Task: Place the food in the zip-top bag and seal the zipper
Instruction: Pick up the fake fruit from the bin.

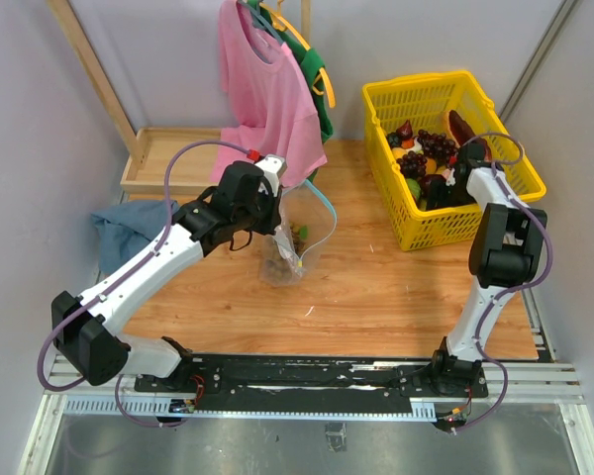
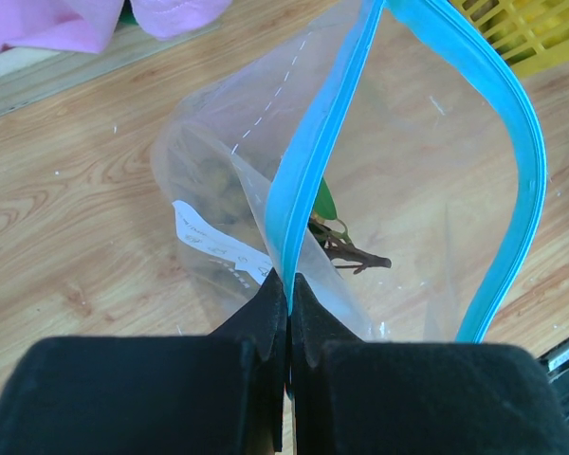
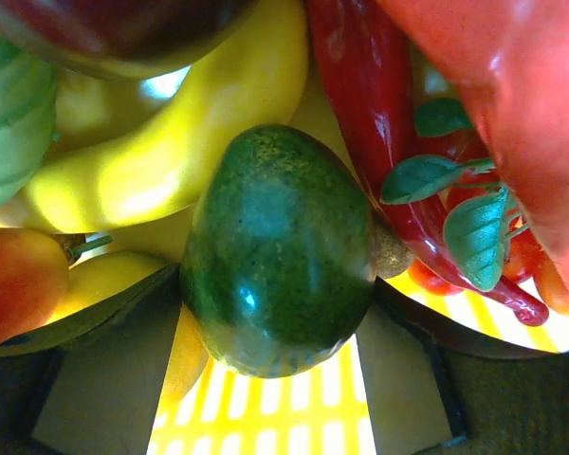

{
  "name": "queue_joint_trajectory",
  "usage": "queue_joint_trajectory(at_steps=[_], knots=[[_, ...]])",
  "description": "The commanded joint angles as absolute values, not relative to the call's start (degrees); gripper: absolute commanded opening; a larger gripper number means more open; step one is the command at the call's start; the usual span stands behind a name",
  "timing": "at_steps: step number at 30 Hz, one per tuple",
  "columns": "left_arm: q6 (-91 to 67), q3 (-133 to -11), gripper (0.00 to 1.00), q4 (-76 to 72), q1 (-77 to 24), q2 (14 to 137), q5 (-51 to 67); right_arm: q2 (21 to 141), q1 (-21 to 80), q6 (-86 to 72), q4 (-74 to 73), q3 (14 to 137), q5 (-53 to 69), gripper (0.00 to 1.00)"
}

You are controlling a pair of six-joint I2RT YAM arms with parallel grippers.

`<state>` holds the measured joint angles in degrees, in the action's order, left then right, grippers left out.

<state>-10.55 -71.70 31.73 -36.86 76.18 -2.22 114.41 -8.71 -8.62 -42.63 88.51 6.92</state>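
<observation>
1. Status: early to mid. Loading is under way and sealing has not begun.
2. The zip-top bag stands about centre of the worktop, with its mouth gaping up.
3. The left end effector sits at the bag's 11 o'clock. It is closed tight, pinching one lip of the teal zipper, and the other lip bows well away.
4. Done so far: a tan cluster with a green leaf lies inside the bag. I can't make out any other contents through the crinkled plastic.
5. The right end effector is down in the yellow basket, at the worktop's 2 o'clock. Its fingers are spread wide on either side of a green avocado. I can't tell whether the pads are biting yet. The avocado looks to be resting on the basket floor, not lifted.
6. Left to do: the avocado, a yellow banana at its 10 o'clock, a red chili at its 1 o'clock and the purple grapes are all in the basket.
7. After that, both zipper lips need pressing together along the full length.
</observation>
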Motion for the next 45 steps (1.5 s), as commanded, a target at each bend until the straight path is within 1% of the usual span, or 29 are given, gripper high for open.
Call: queue_joint_trajectory(at_steps=[1, 9, 13, 23, 32, 38, 45], knots=[[-10.68, -71.42, 0.0, 30.25, -36.39, 74.88, -1.03, 113.83, -9.13, -8.65, -43.59, 86.73, 11.08, 0.67], [-10.94, -71.43, 0.0, 30.15, -36.22, 74.86, -0.53, 106.53, -9.05, -8.22, -42.26, 84.74, 11.38, 0.44], [-11.16, -71.5, 0.0, 30.13, -36.12, 74.88, -0.41, 102.14, -8.73, -8.52, -41.19, 84.19, 10.98, 0.37], [-11.87, -72.22, 0.0, 30.4, -36.04, 75.22, 0.33, 87.71, -5.65, -8.88, -35.32, 82.03, 4.65, 0.32], [-15.41, -74.79, 0.0, 32.71, -36.04, 76.0, 1.86, 72.34, 0.64, -8.27, -26.65, 77.08, 2.88, 0.31], [-18.16, -75.7, 0.0, 33.9, -36.04, 76.49, 2.73, 65.1, 7.82, -7.87, -22.29, 75.65, 2.42, 0.29], [-19.74, -78.04, 0.0, 36.14, -36.05, 77.51, 3.1, 62.17, 22.28, -9.08, -15.84, 73.68, 3.17, 0.28]])
